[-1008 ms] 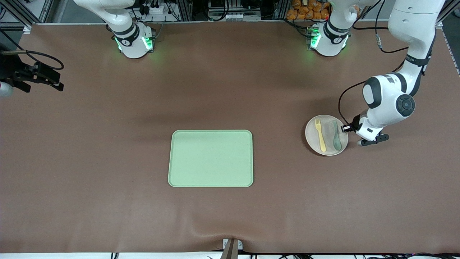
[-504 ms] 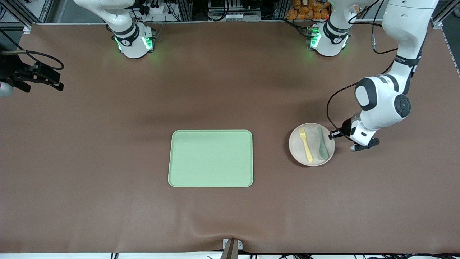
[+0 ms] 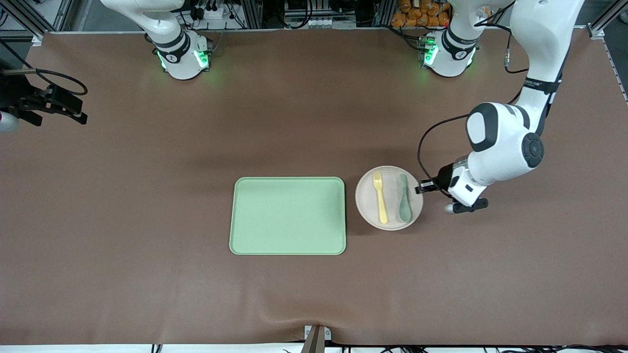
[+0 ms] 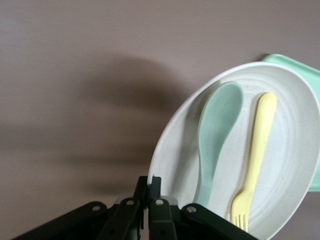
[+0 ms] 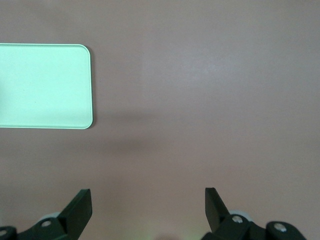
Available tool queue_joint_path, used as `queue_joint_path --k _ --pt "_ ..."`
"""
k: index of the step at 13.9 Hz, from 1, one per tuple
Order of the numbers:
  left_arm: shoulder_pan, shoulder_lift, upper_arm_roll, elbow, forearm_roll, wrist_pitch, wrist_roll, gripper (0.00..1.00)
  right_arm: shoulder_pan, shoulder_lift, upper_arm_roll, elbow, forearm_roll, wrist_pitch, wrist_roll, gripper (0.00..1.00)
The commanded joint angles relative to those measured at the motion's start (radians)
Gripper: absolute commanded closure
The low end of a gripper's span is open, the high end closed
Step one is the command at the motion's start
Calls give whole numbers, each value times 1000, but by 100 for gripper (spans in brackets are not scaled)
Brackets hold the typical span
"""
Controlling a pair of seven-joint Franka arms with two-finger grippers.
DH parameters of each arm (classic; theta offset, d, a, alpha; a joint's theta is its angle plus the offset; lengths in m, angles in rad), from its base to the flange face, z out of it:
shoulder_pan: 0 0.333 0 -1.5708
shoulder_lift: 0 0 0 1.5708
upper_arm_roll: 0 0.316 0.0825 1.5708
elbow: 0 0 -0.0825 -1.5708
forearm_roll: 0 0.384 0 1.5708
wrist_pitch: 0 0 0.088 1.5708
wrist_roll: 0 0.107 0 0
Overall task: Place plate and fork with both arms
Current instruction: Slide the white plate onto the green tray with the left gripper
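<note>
Left gripper (image 4: 150, 187) clamped on rim of round cream plate (image 3: 368, 206); rigid, light. Loose yellow plastic fork (image 3: 379, 197) likely slides: keep level. Right gripper (image 5: 147, 207) wide open, empty, waiting.

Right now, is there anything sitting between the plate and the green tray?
Nothing visible. The left gripper is shut on the plate, which carries the fork and a spoon and is just beside the tray. Only bare table shows in the gap. The right gripper waits open, well away.

no readable text, labels, brands or numbers on anything shown
</note>
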Motion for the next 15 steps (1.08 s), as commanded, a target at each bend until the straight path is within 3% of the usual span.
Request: queue_joint_path --k 1,8,15 --pt "-68 108 -36 154 -3 -25 -128 100 -3 -12 -1 -9 6 -1 -10 0" --pt "-258 370 -14 471 2 -24 -210 100 -2 -12 -1 -9 6 -1 -10 0" --pt "-326 498 -14 502 64 131 -214 100 -2 -12 -1 -9 6 -1 -10 0"
